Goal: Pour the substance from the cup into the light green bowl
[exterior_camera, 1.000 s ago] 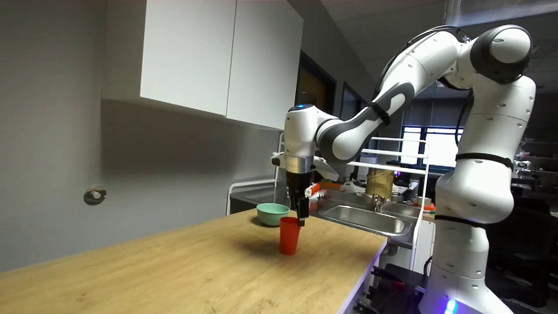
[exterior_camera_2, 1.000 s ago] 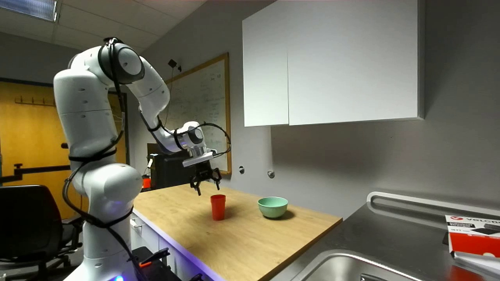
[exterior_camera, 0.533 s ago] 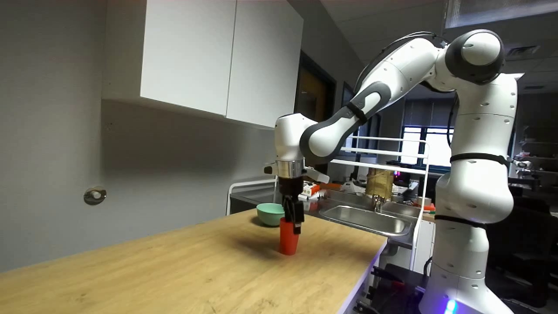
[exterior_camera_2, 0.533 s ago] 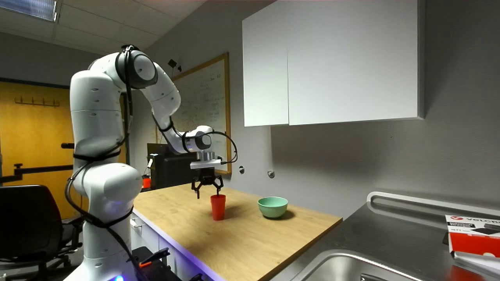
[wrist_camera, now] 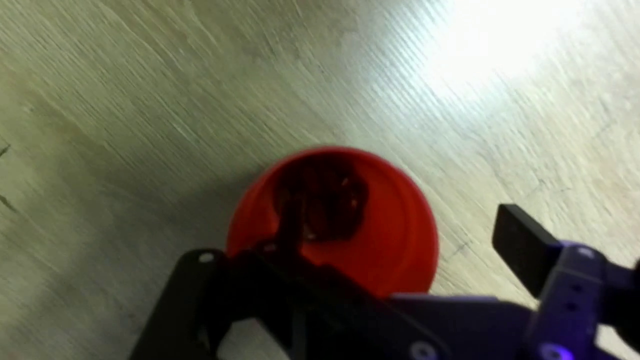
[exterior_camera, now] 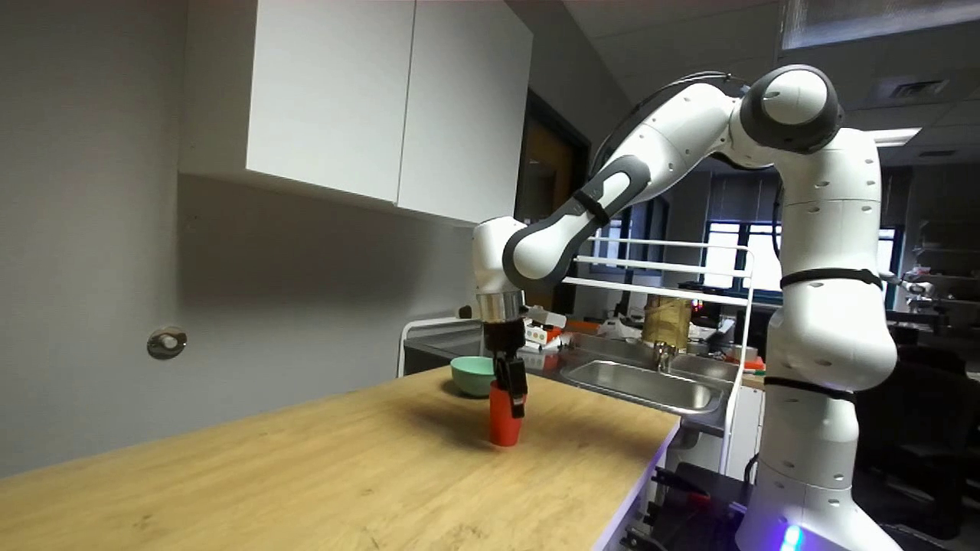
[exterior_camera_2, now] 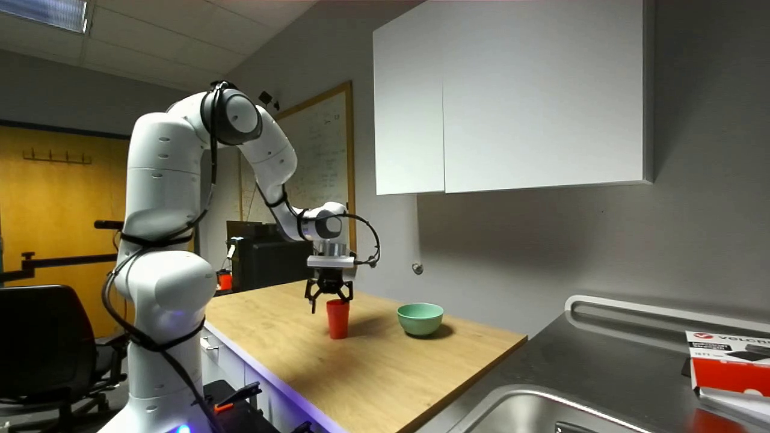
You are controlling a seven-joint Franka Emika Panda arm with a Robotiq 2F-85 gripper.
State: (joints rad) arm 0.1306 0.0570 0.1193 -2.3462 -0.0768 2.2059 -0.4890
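In an exterior view, the red-orange cup [exterior_camera_2: 338, 321] stood upright on the tabletop [exterior_camera_2: 373, 373], beneath the pincer [exterior_camera_2: 331, 304] and left of the light green bowl [exterior_camera_2: 420, 326]. Dark, glossy pieces [wrist_camera: 341, 202] lay inside the cup. The pincer was unclenched, its fingers [wrist_camera: 524, 247] spread wide. In the wrist view one finger overlapped the cup's mouth and the other stood apart from the rim; whether the first touched it could not be told.

Cup [exterior_camera_2: 338, 322] and bowl [exterior_camera_2: 420, 320] on the table [exterior_camera_2: 385, 376], contents [wrist_camera: 332, 200] in the cup, your gripper [exterior_camera_2: 331, 305] at its rim, bowl right of cup in an exterior view, sink [exterior_camera_2: 523, 412] and box [exterior_camera_2: 728, 371] farther right, cabinet [exterior_camera_2: 511, 96] above.
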